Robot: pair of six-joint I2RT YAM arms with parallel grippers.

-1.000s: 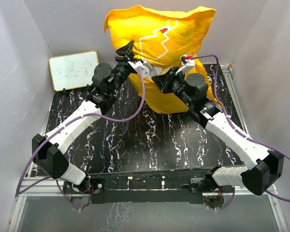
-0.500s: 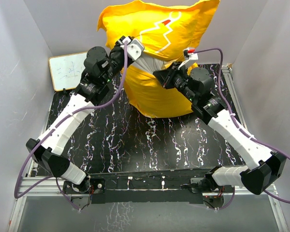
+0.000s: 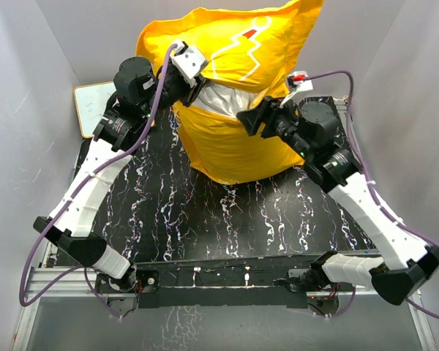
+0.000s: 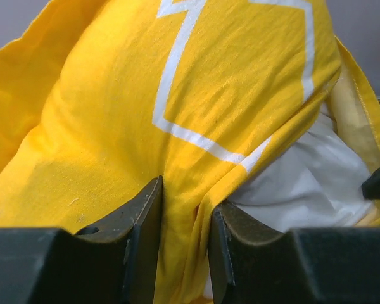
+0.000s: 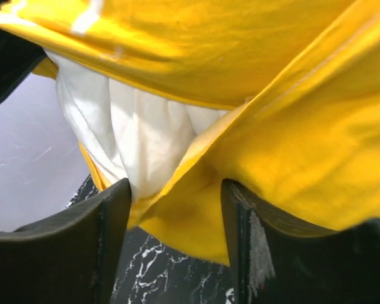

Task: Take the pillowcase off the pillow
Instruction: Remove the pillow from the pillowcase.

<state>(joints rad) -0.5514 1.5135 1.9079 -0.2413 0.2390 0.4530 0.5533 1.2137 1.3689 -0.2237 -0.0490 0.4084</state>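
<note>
Two arms: both reach to the upper middle of the top view and meet at the yellow bundle.
Top view, pillowcase [image 3: 230, 150]: bright yellow, puffed and raised against the back wall at the top centre, its lower end hanging to the table [image 3: 205, 212].
Top view, pillow [image 3: 221, 99]: a white wrinkled strip shows in the case's mouth, between the two grippers.
Top view, left gripper [image 3: 196, 82]: upper left of centre, at the left lip of the case's mouth, with yellow cloth around its tips.
Top view, right gripper [image 3: 250, 121]: right of centre, dark fingers pointing left at the right lip of the mouth.
Top view, whiteboard [image 3: 94, 108]: left edge of the frame, leaning at the wall, partly hidden by the left arm.
Left wrist view, left gripper [image 4: 187, 196]: bottom centre; the two dark fingers [image 4: 142, 221] are pressed close on a fold of yellow cloth, pinching it.
Left wrist view, pillowcase [image 4: 240, 82]: fills most of the frame, with white outline print at the upper middle.
Left wrist view, pillow [image 4: 310, 183]: white cloth bared at the right, just beside the pinched hem.
Right wrist view, right gripper [image 5: 176, 190]: bottom of the frame; fingers [image 5: 111, 228] spread wide, with the hem running between them, not clamped.
Right wrist view, pillowcase [image 5: 291, 145]: yellow across the top and the right half.
Right wrist view, pillow [image 5: 152, 139]: white folds left of centre, under the upper yellow layer.
Right wrist view, table [image 5: 158, 266]: a black, white-veined patch low in the gap between the fingers.
</note>
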